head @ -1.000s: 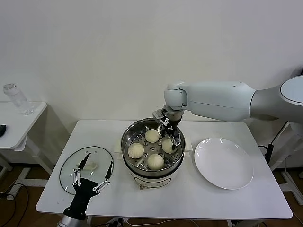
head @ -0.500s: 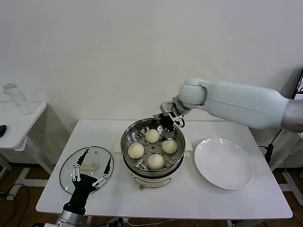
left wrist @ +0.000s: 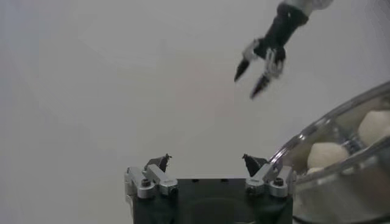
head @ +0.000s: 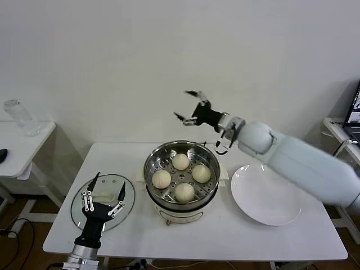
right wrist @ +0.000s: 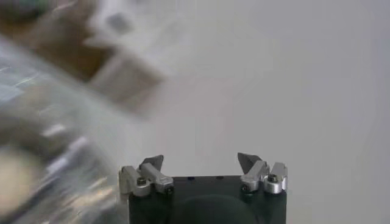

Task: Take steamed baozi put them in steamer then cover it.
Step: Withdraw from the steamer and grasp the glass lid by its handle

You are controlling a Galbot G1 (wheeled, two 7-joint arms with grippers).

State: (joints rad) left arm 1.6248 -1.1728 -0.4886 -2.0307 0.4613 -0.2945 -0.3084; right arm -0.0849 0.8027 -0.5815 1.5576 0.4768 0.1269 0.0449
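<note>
Four cream-white steamed baozi (head: 181, 176) sit in the shiny round steel steamer (head: 181, 193) at frame centre. The clear glass cover (head: 103, 194) lies lower left on the white counter (head: 225, 236), the left claw (head: 102, 191) spread empty above it. The right claw (head: 188, 106), wide open and empty, hangs above the steamer. A flat white plate (head: 265, 194) lies right.

I see the white table (head: 242, 236) carrying the cover (head: 104, 198) left; the steamer (head: 181, 174) centre; a white plate (head: 265, 194) right

Four baozi (head: 181, 176) in steamer (head: 181, 164), desk centre; right gripper (head: 189, 106) open above; left gripper (head: 104, 190) open over cover (head: 102, 199).
</note>
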